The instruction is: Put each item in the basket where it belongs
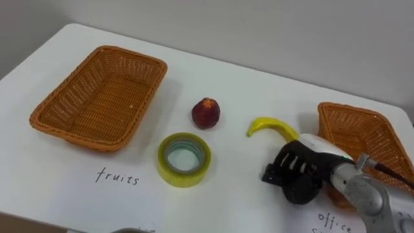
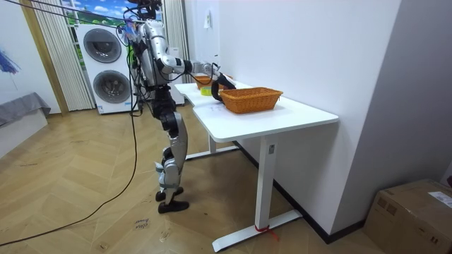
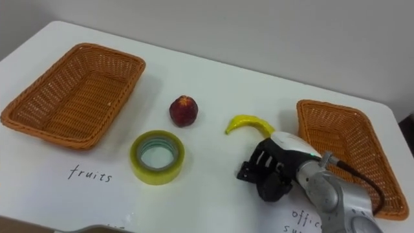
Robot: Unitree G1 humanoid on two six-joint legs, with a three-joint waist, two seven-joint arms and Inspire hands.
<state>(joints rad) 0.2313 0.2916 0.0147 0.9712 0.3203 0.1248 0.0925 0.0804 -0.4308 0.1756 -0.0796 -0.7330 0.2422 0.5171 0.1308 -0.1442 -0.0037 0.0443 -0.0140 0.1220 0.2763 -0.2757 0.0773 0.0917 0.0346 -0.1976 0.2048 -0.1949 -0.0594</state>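
Observation:
A yellow banana (image 1: 268, 124) lies on the white table (image 1: 246, 84), and its right end runs behind my right hand (image 1: 304, 168). That hand rests low over the table just in front of the banana, fingers loosely bent, closing on a black object. A red apple (image 1: 206, 112) sits mid-table. In front of it lies a yellow roll of tape (image 1: 169, 169). The empty fruit basket (image 1: 97, 97) stands at the left and the office basket (image 1: 362, 133) at the right, close behind my right hand.
The handwritten label "fruits" (image 1: 118, 176) lies before the left basket, and another label (image 1: 333, 222) shows by my right forearm. In the room view I stand upright at the table's long side, with washing machines (image 2: 109, 67) behind me.

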